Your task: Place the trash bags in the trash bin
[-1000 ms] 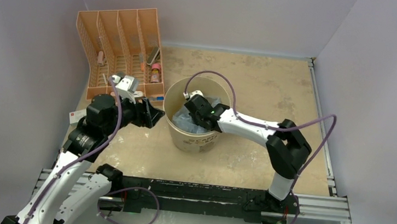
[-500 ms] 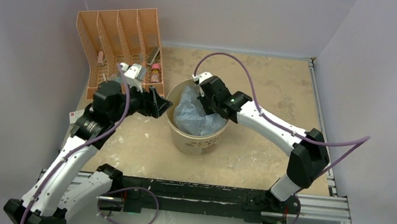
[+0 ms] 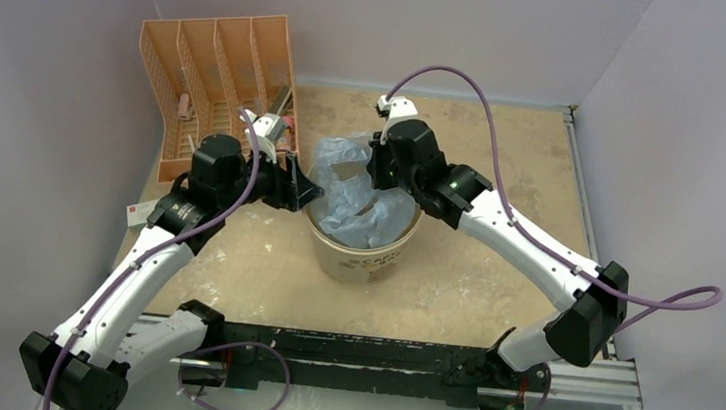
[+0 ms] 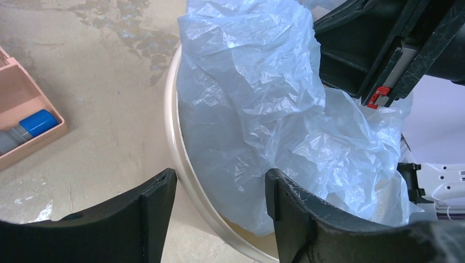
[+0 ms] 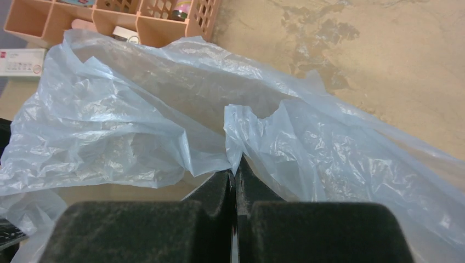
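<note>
Left wrist view puts our left gripper (image 4: pixel 219 211) nearest, jaws apart astride the rim of the trash bin (image 4: pixel 176 131), one finger outside and one against the trash bag (image 4: pixel 257 98), probably to pin film to the wall. Beyond, our right gripper (image 5: pixel 236 178) is clamped on a fold, holding it above the bin while the rest hangs inside. We count one bag, one bin, two grippers, and one orange rack (image 3: pixel 220 81) farthest back.

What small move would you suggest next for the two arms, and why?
Probably close the left end effector: its open jaws straddle the rim of the round cream plastic bin with the crinkly light-blue plastic bag against it, while the right end effector, shut, holds the bag up.
</note>
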